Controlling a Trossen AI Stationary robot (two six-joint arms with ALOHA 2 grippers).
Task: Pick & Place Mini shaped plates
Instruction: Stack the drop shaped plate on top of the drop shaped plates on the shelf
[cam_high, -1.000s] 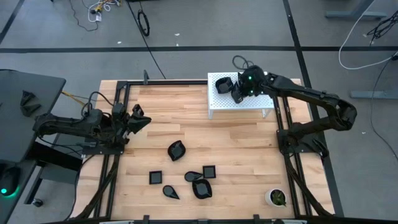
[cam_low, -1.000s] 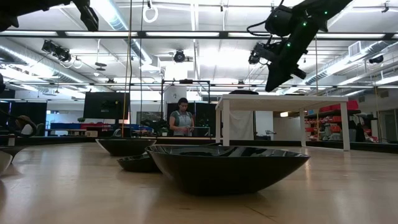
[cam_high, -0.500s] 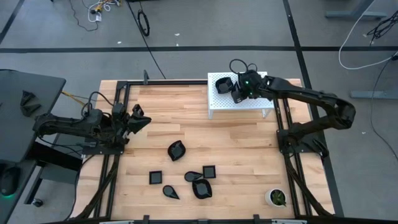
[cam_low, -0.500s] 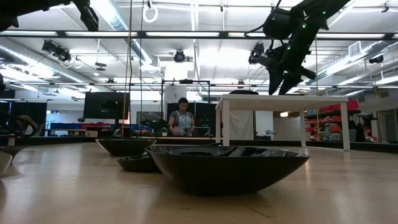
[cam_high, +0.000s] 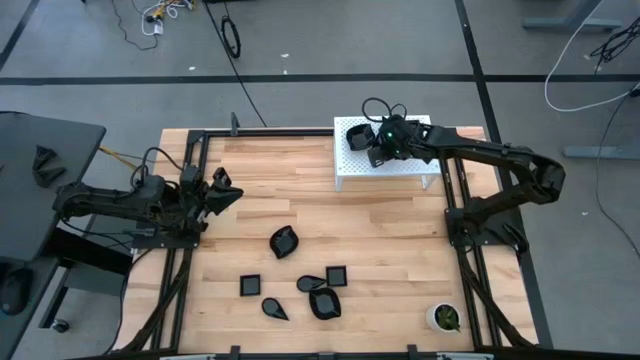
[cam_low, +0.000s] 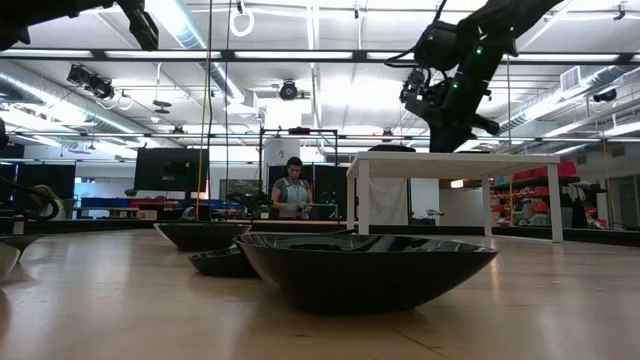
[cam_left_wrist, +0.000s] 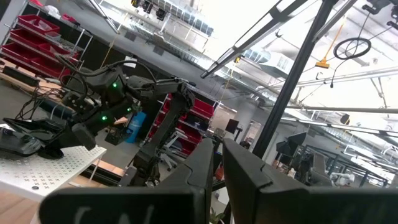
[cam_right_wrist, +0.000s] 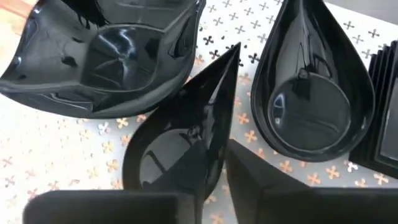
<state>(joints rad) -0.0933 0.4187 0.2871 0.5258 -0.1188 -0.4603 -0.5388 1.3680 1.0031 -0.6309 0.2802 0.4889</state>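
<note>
While the right jaws, closed on the rim of a teardrop plate (cam_right_wrist: 180, 149) just above the white stand (cam_high: 400, 165), crowd two placed plates (cam_right_wrist: 311, 93), a tilted release could stack or knock them; the left jaws stay nearly closed high above the table's left edge.

— What's on the desk (cam_high: 390, 215) besides the job?
— A white perforated stand (cam_high: 400, 168) at the far edge, and a white cup (cam_high: 443, 317) with green inside near the front right corner.
— Anyone around?
— A person (cam_low: 292, 190) standing far behind.
</note>
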